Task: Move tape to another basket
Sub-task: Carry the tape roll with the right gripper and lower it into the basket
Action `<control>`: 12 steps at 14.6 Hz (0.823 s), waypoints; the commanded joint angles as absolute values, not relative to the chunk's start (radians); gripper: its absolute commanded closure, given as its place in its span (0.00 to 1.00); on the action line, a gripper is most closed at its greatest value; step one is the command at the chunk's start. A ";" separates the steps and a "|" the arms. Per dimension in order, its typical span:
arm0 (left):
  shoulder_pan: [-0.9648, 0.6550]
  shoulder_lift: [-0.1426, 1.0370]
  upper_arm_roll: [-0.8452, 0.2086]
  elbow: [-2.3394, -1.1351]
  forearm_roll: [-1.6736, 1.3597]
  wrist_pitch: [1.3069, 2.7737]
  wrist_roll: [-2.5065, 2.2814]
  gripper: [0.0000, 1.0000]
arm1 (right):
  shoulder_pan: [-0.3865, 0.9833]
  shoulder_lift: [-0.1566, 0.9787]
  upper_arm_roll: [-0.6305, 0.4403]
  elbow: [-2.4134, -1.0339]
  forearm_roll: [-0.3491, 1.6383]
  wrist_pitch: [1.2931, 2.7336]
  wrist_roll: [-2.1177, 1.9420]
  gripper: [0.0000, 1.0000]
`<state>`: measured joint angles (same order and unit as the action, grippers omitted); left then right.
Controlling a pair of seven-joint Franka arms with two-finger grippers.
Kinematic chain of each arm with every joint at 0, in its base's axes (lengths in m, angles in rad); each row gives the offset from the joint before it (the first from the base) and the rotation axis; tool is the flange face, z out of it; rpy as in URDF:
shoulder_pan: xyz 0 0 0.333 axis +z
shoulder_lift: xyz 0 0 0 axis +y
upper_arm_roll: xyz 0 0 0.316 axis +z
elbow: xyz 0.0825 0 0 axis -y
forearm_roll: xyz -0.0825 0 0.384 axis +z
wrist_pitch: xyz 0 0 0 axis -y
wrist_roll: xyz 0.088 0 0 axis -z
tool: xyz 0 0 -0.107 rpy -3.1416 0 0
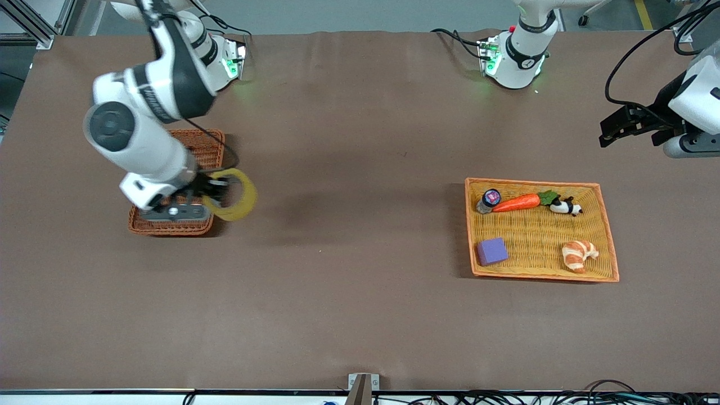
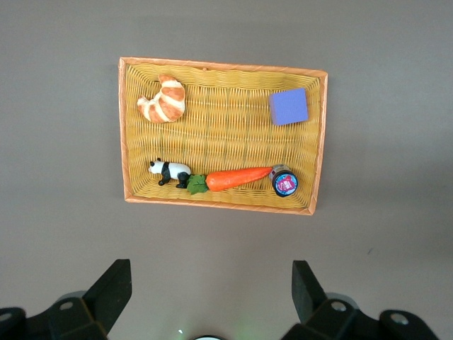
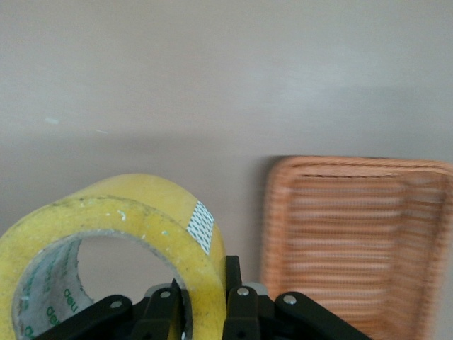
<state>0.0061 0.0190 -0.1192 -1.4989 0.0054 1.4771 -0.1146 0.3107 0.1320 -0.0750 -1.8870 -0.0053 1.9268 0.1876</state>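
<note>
Here the right gripper (image 1: 216, 188) pinches the wall of the tape (image 1: 239, 195), holding it in the air just beside the basket (image 1: 208, 147). The left gripper (image 1: 633, 128) waits, fingers spread wide, above the tray (image 1: 604, 222).

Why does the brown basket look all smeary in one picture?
In the right wrist view the basket is streaked sideways with motion blur, while the tape pinched in the right gripper looks sharp. The front view shows the basket crisply, with soft arm shadows. The left wrist view is evenly lit and clear.
</note>
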 commanded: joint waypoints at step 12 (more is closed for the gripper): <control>0.006 0.008 -0.118 -1.513 -0.009 1.489 -0.091 0.00 | -0.084 -0.064 -0.049 -2.630 -0.089 2.555 -0.261 0.98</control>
<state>0.0048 0.0190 -0.1203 -1.5006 0.0054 1.4789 -0.1143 -0.0632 -0.0159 -0.0724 -2.5502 -0.0817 2.4833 -0.2507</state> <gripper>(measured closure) 0.000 0.789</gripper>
